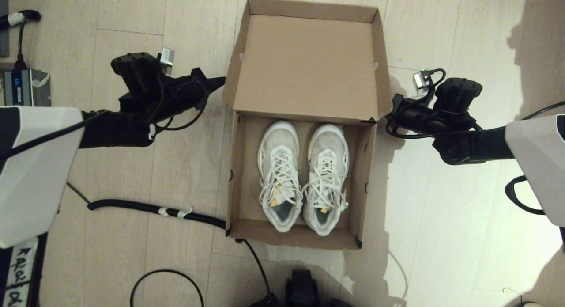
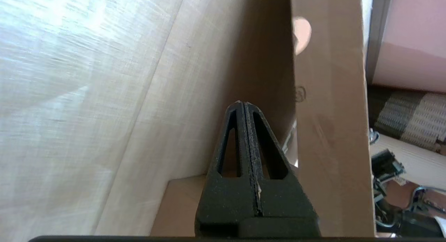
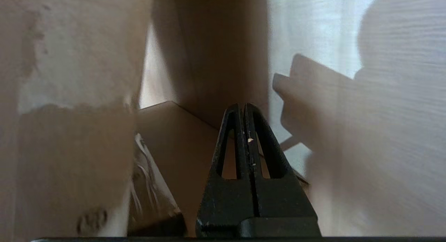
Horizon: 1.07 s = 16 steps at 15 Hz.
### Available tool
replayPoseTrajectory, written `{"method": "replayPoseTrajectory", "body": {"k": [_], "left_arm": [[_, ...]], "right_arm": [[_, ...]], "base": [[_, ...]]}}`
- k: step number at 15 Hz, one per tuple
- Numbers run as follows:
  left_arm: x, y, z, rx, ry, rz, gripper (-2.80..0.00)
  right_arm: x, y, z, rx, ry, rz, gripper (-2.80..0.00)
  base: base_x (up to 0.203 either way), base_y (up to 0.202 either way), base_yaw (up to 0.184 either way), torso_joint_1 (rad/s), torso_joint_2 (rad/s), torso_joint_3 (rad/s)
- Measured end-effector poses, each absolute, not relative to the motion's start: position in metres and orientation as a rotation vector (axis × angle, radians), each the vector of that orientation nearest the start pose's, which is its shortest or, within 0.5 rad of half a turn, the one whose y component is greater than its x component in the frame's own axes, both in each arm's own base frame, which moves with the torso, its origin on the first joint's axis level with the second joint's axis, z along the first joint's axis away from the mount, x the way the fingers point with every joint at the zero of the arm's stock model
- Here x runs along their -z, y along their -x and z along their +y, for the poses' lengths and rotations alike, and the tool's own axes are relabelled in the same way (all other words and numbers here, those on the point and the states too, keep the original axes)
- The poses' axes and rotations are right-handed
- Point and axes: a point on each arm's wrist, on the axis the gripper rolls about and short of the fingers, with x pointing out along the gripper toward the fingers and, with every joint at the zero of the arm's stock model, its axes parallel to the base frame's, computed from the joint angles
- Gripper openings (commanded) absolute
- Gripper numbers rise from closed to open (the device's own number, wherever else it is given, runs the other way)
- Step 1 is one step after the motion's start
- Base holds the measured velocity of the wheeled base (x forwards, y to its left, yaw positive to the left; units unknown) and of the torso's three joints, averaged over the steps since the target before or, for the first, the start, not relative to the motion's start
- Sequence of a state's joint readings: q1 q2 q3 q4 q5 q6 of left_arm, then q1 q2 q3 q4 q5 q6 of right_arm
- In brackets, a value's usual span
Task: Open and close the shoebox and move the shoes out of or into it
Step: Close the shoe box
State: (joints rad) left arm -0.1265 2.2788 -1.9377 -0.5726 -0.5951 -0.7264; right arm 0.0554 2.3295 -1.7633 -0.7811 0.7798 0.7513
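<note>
With both closed, empty end effectors flanking the lid's hinge line, the flap should be pushed evenly from both sides — judged safest. At frame centre, the shoes (image 1: pixel 303 176) lie side by side in the shoebox (image 1: pixel 236 165); beyond, left end effector (image 1: pixel 219 81) and right end effector (image 1: pixel 388 115) are seen.

From my head view, hard light falls on the right, washing the floor (image 1: pixel 441 201) pale there. The shoebox (image 1: pixel 247 223) throws a dark shadow on its right side, and soft shadows cross the upper right. Its lid (image 1: pixel 309 64) is evenly lit. In the right wrist view the near cardboard is badly blurred; the left wrist floor glares white.
</note>
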Motion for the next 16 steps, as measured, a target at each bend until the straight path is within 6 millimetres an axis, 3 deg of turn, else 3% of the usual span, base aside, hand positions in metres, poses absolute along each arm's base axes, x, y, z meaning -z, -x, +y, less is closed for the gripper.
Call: {"method": "replayPoseTrajectory", "body": {"k": [8, 16], "left_arm": [[-0.252, -0.48, -0.088, 0.8, 0.643, 0.043, -2.8], [-0.252, -0.481, -0.099, 0.873, 0.778, 0.011, -2.8]], "right_arm": [[-0.22, -0.485, 0.054, -0.899, -0.626, 0.099, -2.8], [-0.224, -0.487, 0.055, -0.913, -0.653, 0.098, -2.8]], "base": [[0.0, 0.0, 0.0, 0.0, 0.0, 0.0], [0.0, 0.0, 0.0, 0.0, 0.0, 0.0]]}}
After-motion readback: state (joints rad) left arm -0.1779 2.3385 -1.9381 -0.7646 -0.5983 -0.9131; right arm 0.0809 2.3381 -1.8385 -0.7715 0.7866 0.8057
